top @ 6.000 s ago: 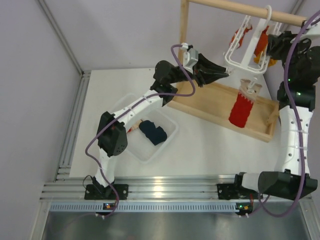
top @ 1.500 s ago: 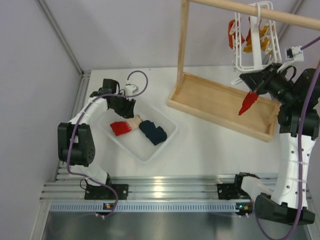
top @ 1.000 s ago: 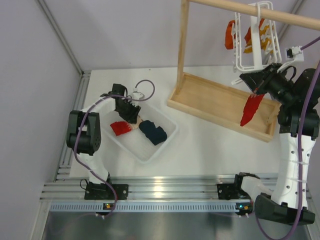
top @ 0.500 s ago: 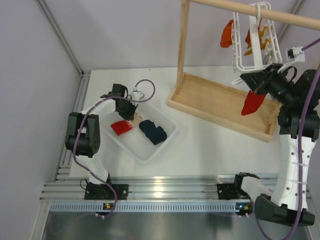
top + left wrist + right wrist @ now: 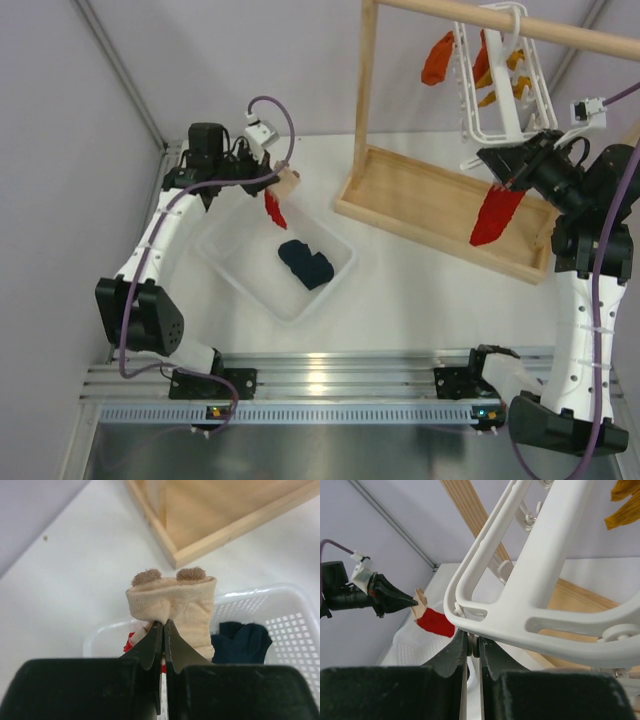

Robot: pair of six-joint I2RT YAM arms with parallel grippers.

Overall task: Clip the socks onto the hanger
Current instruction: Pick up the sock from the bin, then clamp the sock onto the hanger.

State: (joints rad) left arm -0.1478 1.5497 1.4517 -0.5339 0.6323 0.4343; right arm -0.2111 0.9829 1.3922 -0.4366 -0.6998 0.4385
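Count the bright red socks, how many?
2. One red sock is pinched in the left gripper above the basket; the other hangs under the right gripper.

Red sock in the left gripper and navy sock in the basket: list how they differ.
The red sock has a beige end with small brown ears; the navy sock is plain dark. The red sock hangs pinched at its beige end in the shut left gripper; the navy sock lies bunched in the white basket, untouched. Both are small fabric socks.
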